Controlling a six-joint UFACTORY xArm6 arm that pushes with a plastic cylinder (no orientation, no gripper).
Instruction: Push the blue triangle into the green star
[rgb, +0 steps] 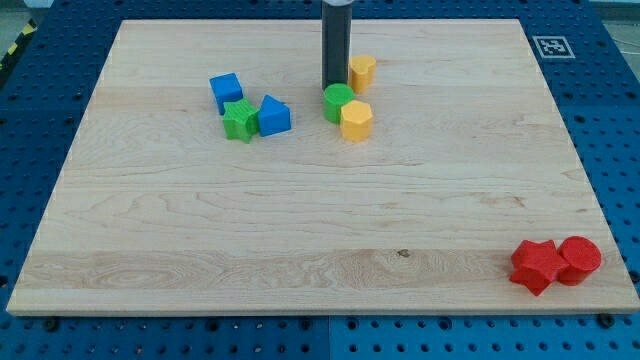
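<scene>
The blue triangle (274, 116) lies on the wooden board (320, 220) at the upper left of centre. Its left side touches the green star (239, 120). A blue cube (226, 92) sits just above and left of the star, touching it. My tip (334, 87) comes down from the view's top at the upper edge of a green cylinder (338, 102), well to the right of the blue triangle.
A yellow hexagonal block (356, 120) touches the green cylinder at its lower right. Another yellow block (362, 71) sits right of the rod. A red star (537, 265) and a red cylinder (579, 259) lie together at the board's lower right corner.
</scene>
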